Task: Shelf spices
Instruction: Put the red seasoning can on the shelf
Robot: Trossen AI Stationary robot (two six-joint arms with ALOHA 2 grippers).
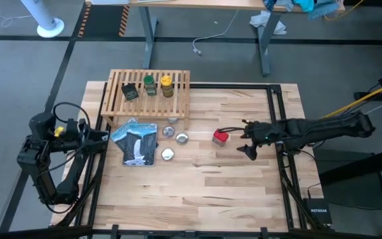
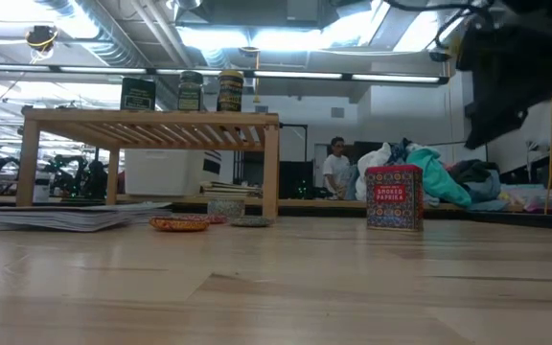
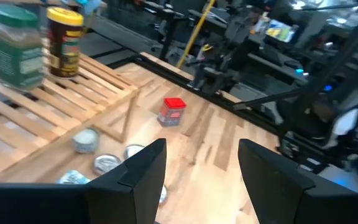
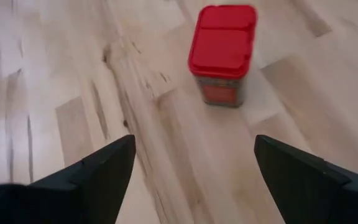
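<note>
Three spice containers stand on the shelf (image 1: 148, 96): the black tin (image 1: 130, 91), the green-capped jar (image 1: 150, 84) and the yellow-capped jar (image 1: 167, 85). The red tin (image 1: 221, 137) stands upright on the bare table (image 1: 231, 186), at 4 o'clock from the shelf and well apart from it. The right gripper (image 1: 247, 139) hovers at 3 o'clock of the red tin, fingers spread, holding nothing. The left gripper (image 1: 98, 135) waits at 9 o'clock off the table's edge, fingers parted and empty.

The red boxy tin (image 2: 394, 197), standing on the desk (image 2: 276, 287) toward its right edge, carries a label reading "SMOKED PAPRIKA". Labels on the 3 containers on the shelf (image 2: 151, 126) are too small to read.
</note>
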